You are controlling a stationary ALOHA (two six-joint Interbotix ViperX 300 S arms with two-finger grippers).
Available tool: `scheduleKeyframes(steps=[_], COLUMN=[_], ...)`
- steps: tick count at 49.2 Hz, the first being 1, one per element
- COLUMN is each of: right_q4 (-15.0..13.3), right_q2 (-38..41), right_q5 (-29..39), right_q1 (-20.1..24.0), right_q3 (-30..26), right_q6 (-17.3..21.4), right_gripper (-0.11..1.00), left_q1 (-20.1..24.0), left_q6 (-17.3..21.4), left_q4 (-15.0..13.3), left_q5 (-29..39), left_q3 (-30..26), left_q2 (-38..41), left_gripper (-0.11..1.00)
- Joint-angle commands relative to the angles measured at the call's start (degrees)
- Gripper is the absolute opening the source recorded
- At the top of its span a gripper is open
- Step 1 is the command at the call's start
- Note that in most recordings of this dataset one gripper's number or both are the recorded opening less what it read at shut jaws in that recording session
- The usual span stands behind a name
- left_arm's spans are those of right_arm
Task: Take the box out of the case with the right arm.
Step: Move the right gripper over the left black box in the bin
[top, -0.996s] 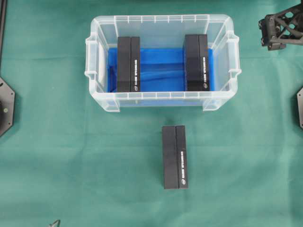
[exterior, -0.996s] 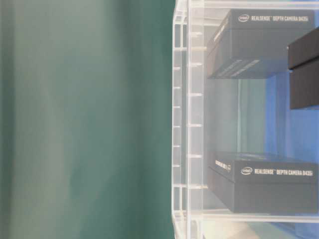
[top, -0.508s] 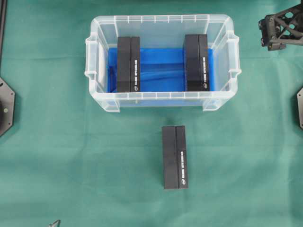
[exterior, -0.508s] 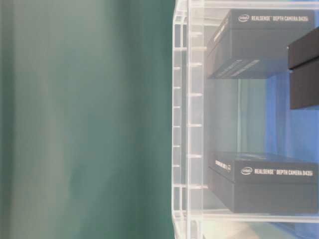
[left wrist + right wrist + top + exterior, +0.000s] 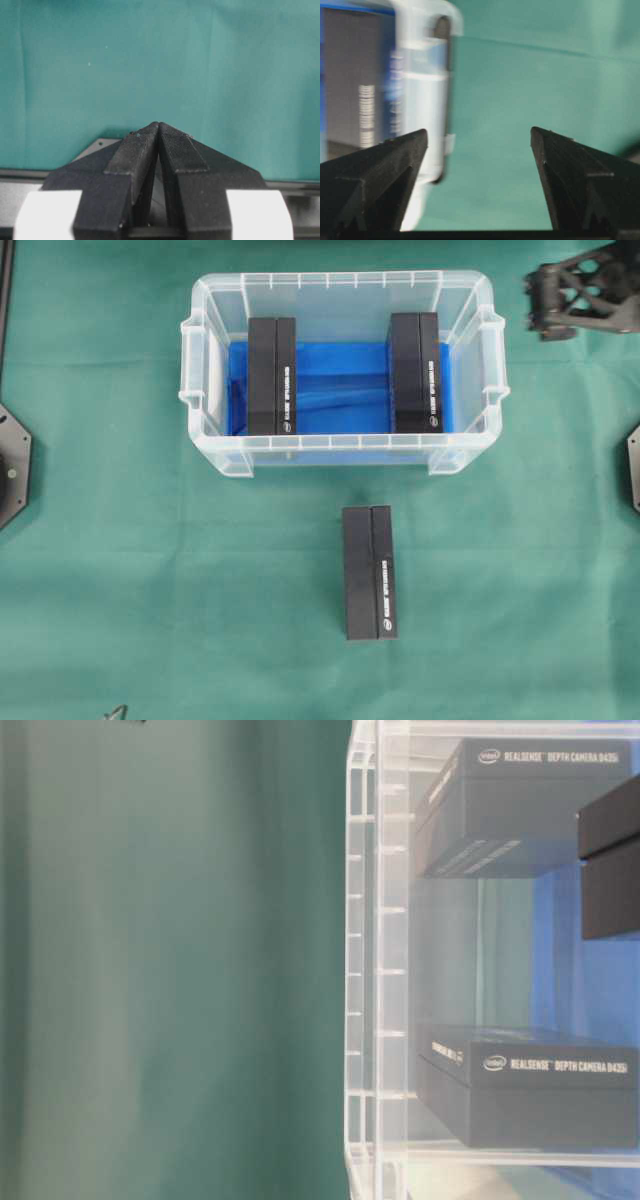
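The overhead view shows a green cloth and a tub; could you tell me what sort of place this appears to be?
Probably a robotics lab bench set up for manipulation trials. A green cloth covers the table, a clear case holds black camera boxes, and the right gripper, jaws open, reaches in at the edge.

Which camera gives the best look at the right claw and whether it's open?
The right wrist view: the right claw fills the bottom edge, fingers wide apart with nothing between them, beside the blurred case. The overhead view shows only its lattice body at the top right corner. The table-level and left wrist views miss it.
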Motion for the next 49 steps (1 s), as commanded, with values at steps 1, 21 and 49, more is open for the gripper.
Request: scheduleKeyframes(steps=[1,21,49], right_q4=[0.1,0.2,3.5], right_q2=[3.3,24.4,42.1], right_q5=[-1.1,-1.0,-1.2], right_q1=[1.6,5.6,7.7], right_q3=[-4.4,-27.2,-48.7], right_q6=[0.1,-0.1,-1.1], right_gripper=[0.86,0.86,0.87], left_q1=[0.2,0.2,0.2], left_q6=[0.1,0.1,0.1], left_q4=[0.2,0.2,0.1], left_q5=[-0.2,-0.2,-0.3], left_q3=[-0.7,-0.7,-0.7], left_q2=[0.3,-0.1,-0.3], left_gripper=[0.02,0.02,0.02])
